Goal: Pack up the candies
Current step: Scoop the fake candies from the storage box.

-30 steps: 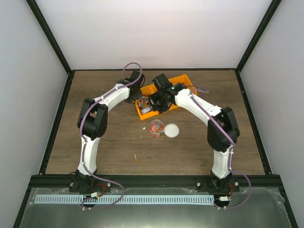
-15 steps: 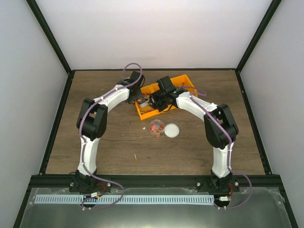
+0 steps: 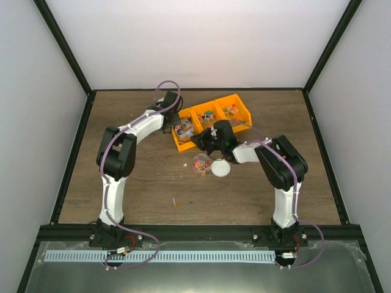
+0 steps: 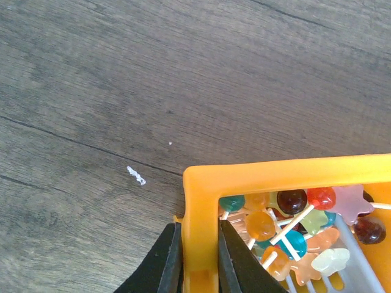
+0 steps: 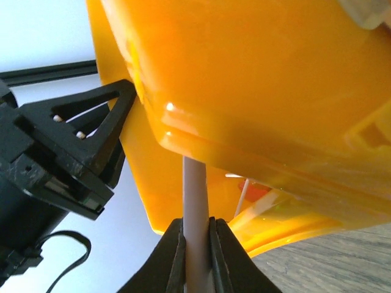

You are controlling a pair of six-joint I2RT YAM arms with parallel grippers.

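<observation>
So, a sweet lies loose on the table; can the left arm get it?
Probably not yet: its fingers grip the orange bin's wall, so it must let go before reaching the sweet.

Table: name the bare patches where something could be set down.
Free: left of the left arm; right of the right arm; the near strip before the cup, bar one stray candy. Crowded: mid-table around bin, cup, lid.
</observation>
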